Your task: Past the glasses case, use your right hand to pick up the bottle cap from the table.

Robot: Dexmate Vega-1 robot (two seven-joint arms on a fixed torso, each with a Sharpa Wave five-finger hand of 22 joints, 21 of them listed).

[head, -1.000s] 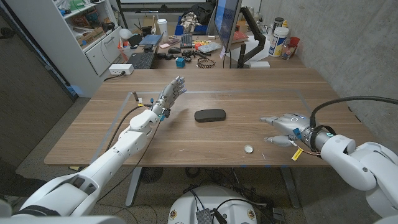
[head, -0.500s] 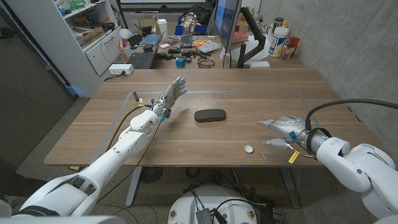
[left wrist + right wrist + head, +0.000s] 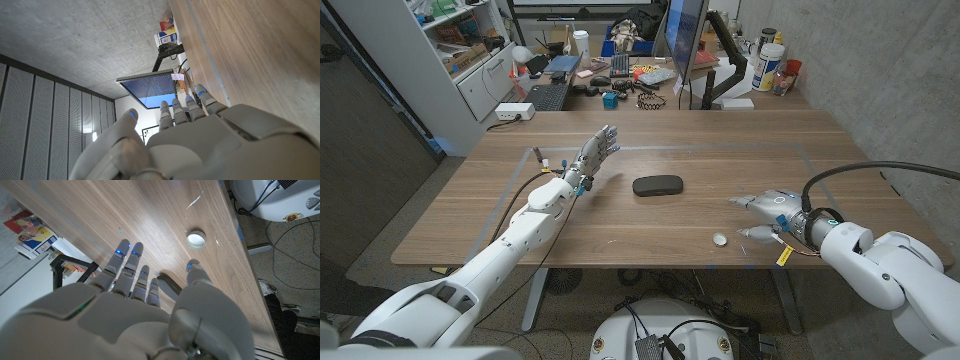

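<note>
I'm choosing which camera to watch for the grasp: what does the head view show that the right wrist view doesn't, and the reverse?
Head view alone: the left hand raised over the table with fingers apart, and the cluttered desk behind.

Right wrist view alone: the bottle cap seen close ahead of the fingers.

Both: the right hand, open and short of the cap, the glasses case and the wooden table.

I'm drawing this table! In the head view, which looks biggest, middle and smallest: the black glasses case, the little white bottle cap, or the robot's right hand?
1. Robot's grey right hand, though it sits nearer the camera, so it may only look bigger.
2. Black oval glasses case.
3. Small white round bottle cap, clearly the smallest.
</note>
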